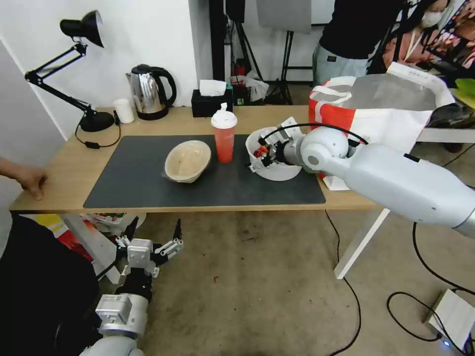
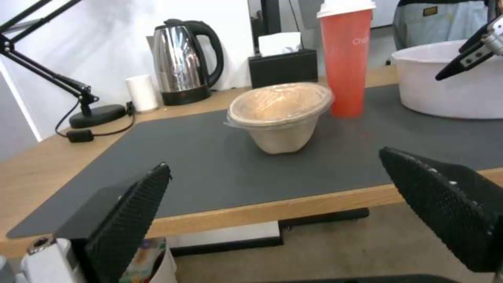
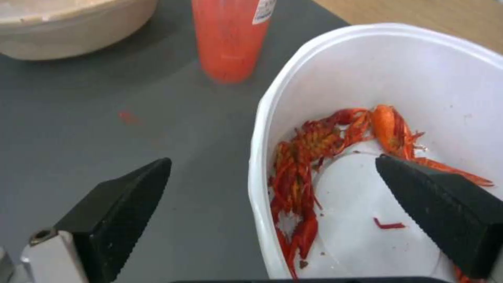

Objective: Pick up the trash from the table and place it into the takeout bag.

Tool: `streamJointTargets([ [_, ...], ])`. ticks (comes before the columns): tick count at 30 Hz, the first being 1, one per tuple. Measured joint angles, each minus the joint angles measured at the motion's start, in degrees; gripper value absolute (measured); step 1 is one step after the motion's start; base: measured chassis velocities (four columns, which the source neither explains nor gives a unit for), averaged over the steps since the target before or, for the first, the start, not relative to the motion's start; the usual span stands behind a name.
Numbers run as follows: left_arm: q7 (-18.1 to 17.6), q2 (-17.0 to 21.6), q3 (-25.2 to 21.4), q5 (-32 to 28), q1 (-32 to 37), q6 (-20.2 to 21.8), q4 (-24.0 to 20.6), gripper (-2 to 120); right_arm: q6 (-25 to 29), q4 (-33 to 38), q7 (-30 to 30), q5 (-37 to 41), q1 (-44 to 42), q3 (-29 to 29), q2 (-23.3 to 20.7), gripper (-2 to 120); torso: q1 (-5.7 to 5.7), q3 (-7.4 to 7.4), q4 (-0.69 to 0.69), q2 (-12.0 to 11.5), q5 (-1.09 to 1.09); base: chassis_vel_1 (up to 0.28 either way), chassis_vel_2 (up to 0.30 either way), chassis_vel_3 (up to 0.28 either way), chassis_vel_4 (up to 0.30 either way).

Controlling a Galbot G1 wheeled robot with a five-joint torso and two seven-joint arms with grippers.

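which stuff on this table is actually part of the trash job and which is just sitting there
Part of the job: white bowl with crayfish shells, red cup, beige paper bowl, takeout bag, open right gripper straddling the white bowl's rim.

Just lying about: kettle, black tissue box, desk lamp, white roll.

- My right gripper (image 3: 272,192) has black fingers with a ribbed, toothed face, spread apart over a white bowl (image 3: 419,78).
- The shells (image 3: 314,157) in that bowl are bright red and orange.
- The cup (image 1: 224,138) is red with a white lid.
- The paper bowl (image 1: 188,160) is beige, pale inside.
- The mat (image 1: 138,183) is dark grey on the light-wood table (image 1: 64,173).
- The takeout bag (image 1: 376,109) is white with a red side panel and silver lining.
- My left gripper (image 1: 153,236), spread wide, has black fingers with a fine dimpled pattern.
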Motion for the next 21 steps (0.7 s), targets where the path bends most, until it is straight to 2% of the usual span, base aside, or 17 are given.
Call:
streamJointTargets([
  [21, 0.0, 0.0, 0.0, 0.0, 0.0, 0.0, 0.0, 100, 0.1, -4.5, -0.4, -2.2, -1.3, -2.2, 2.9, 100, -0.01, -0.02, 0.0, 0.0, -0.01, 0.0, 0.0, 0.0, 0.0],
])
